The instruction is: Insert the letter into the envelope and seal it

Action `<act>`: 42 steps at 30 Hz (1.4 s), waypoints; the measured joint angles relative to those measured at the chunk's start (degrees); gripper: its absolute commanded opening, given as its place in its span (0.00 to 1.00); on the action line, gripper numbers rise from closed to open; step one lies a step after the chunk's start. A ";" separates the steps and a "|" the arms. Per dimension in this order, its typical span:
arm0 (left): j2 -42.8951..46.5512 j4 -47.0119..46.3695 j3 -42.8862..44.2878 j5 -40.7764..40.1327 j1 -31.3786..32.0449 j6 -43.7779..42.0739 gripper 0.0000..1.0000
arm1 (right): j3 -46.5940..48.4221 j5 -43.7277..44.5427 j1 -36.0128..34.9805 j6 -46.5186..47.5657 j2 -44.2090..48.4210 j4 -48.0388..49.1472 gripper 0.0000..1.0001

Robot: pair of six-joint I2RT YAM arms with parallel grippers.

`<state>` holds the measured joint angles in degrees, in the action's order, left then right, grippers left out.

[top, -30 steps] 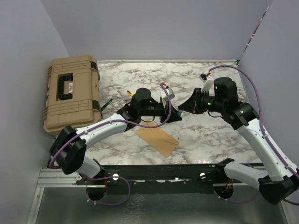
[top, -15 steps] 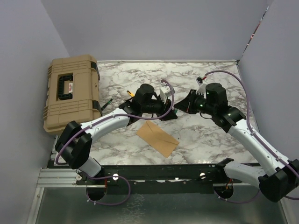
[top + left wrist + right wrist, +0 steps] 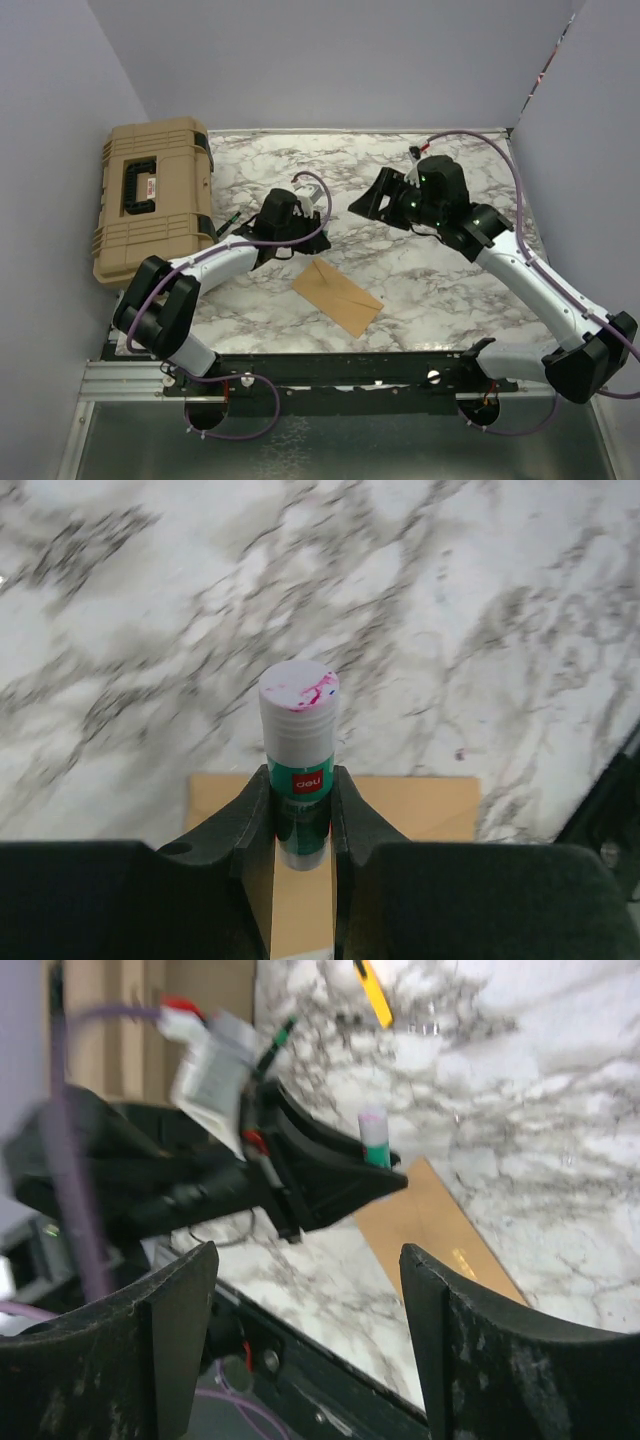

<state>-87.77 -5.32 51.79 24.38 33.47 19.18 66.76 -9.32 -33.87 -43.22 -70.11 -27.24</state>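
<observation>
The envelope [image 3: 338,297] lies flat on the marble tabletop [image 3: 450,290], close to the near edge and about midway between the left and right edges. It is turned at an angle, with its seams facing up. The letter cannot be made out as a separate sheet in any view.

The left hand [image 3: 301,798] is closed around a glue stick [image 3: 299,730], its two fingers pressing the green body from either side. The white cap, smeared with red, juts out past the fingertips. In the left wrist view the envelope shows beneath the fingers, and the capped end points at bare marble beyond the paper's edge. Whether the stick touches anything cannot be told.

The right hand [image 3: 305,1260] is spread wide and grips nothing. It is over the middle of the tabletop, towards the far edge and apart from the envelope. A tan hard case [image 3: 155,195] stands at the left edge.
</observation>
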 measured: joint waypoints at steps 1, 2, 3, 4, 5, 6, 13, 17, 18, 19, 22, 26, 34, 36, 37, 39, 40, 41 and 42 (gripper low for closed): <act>0.00 1.75 -1.33 -2.12 -1.18 0.22 0.01 | 2.12 0.94 0.00 -0.44 -0.61 -0.24 0.76; -0.04 3.02 -2.12 -3.50 -1.86 0.33 0.02 | 3.76 1.84 0.04 -0.79 -1.05 -0.28 0.76; -0.31 4.52 -2.49 -5.03 -2.43 0.35 0.04 | 4.70 2.71 0.07 -1.03 -1.16 -0.26 0.76; -0.96 6.08 -2.54 -7.13 -3.21 0.33 0.05 | 4.87 3.43 0.07 -1.27 -1.07 -0.28 0.76; -1.55 6.80 -2.40 -8.68 -3.69 0.26 0.06 | 4.59 4.15 0.13 -1.40 -0.83 -0.46 0.76; -3.08 8.44 -1.53 -10.78 -4.42 0.02 0.06 | 3.89 4.83 0.17 -1.44 -0.59 -0.59 0.76; -15.28 16.72 9.38 -21.09 -6.43 -0.39 0.21 | -3.45 8.90 0.17 -1.77 2.80 -5.40 0.76; -18.62 20.28 14.27 -25.18 -6.47 -0.55 0.34 | -5.68 9.92 0.17 -2.23 5.86 -7.39 0.76; -18.97 20.90 14.82 -25.81 -6.47 -0.52 0.37 | -6.36 10.01 0.17 -2.32 6.40 -7.69 0.76; -19.19 21.42 15.26 -26.27 -6.47 -0.55 0.41 | -6.54 10.03 0.17 -2.34 6.88 -7.85 0.76; -19.43 22.51 15.98 -27.56 -6.23 -0.35 0.50 | -7.48 10.14 0.17 -2.16 7.45 -9.35 0.76; -19.39 23.32 16.13 -28.96 -6.25 0.00 0.58 | -7.13 10.88 0.17 -0.85 7.39 -11.45 0.76; -17.33 28.46 16.22 -30.58 -6.25 0.70 0.99 | -4.17 13.03 0.17 2.75 5.79 -14.71 0.99; -14.95 30.93 16.94 -31.10 -6.29 1.03 0.99 | -2.89 14.88 0.17 3.28 5.46 -17.20 1.00; -13.38 31.82 17.66 -31.26 -6.29 1.42 0.99 | -1.95 16.00 0.17 3.69 5.25 -18.71 1.00; -9.35 33.16 19.56 -31.34 -6.29 1.66 0.99 | 0.46 18.43 0.17 4.35 5.07 -21.92 1.00; -7.41 33.59 20.48 -31.32 -6.29 1.84 0.99 | 1.77 19.78 0.17 4.68 5.05 -23.54 1.00; -4.44 34.07 21.79 -31.32 -6.29 2.08 0.99 | 3.26 21.22 0.17 5.01 5.07 -25.14 1.00; -1.99 34.23 22.93 -31.32 -6.29 2.25 0.99 | 4.83 22.75 0.17 5.40 5.14 -26.75 1.00</act>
<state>-89.76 28.91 74.72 -6.94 27.18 21.43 71.59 13.43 -33.69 -37.82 -64.97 -54.00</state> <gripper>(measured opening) 0.987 0.995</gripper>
